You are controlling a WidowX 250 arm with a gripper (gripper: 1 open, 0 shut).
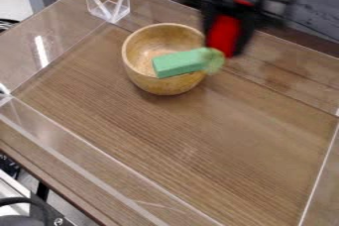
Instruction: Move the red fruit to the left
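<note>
The gripper (228, 27) hangs above the back of the wooden bench (199, 141), pointing down, and it is heavily motion-blurred, so its dark body reads only as a smear against the background. Its fingers are clenched on the red fruit (225, 34), which shows as a bright red patch hanging between them, lifted clear of the bench surface. The single fingers cannot be told apart in the blur, but the red patch sits directly under the dark mass of the hand, flanked by darker streaks on both sides. A pale green smudge at the fruit's lower edge may be its leafy stem, though it blends with the block beside it and I cannot tell for sure.

The fruit hangs just beside the right rim of the wooden bowl (149, 71), above and slightly behind it as the camera sees it. 1 green rectangular block (187, 61) lies tilted across the bowl, its right end resting on the rim close below the fruit; whether the 2 touch cannot be told.

A clear acrylic wall (40, 47) runs around the bench, with a small clear bracket (109, 5) at the far left corner.
</note>
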